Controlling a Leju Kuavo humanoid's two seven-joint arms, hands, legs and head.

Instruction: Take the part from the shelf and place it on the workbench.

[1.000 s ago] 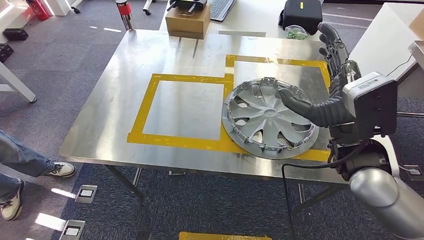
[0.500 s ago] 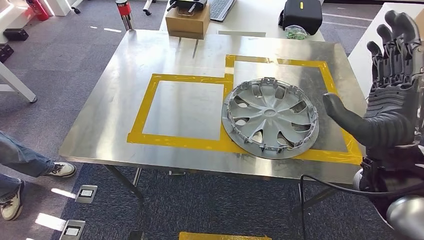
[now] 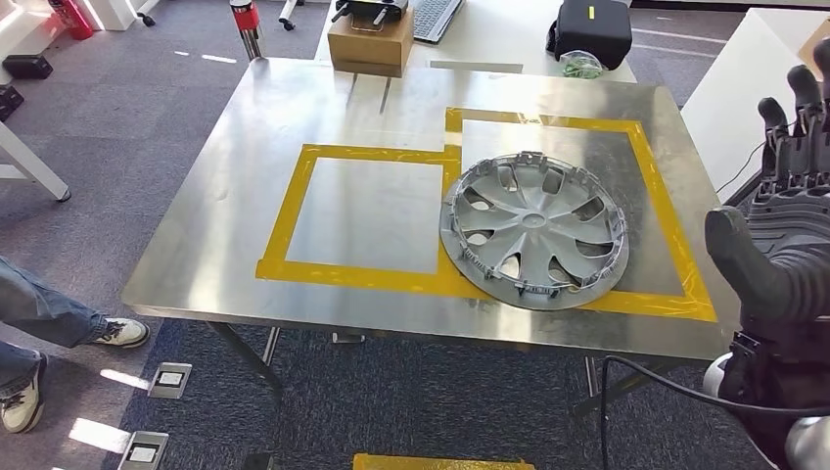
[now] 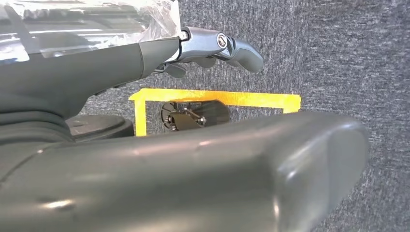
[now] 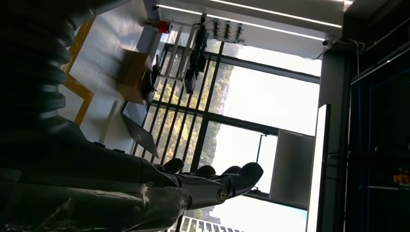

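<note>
no legible text, labels, brands, numbers or signs anywhere

Silver-grey wheel cover, round, spoked with openings between the spokes and small clips around the rim. Lying flat on the metal workbench, touched by nothing. Resting mostly inside the right-hand yellow tape rectangle, its left and near edges overlapping the tape.

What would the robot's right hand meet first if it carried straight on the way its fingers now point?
Probably nothing nearby. The right hand points up and away beside the workbench, clear of the hubcap; its wrist view shows open air toward distant windows, though depth is unclear.
</note>
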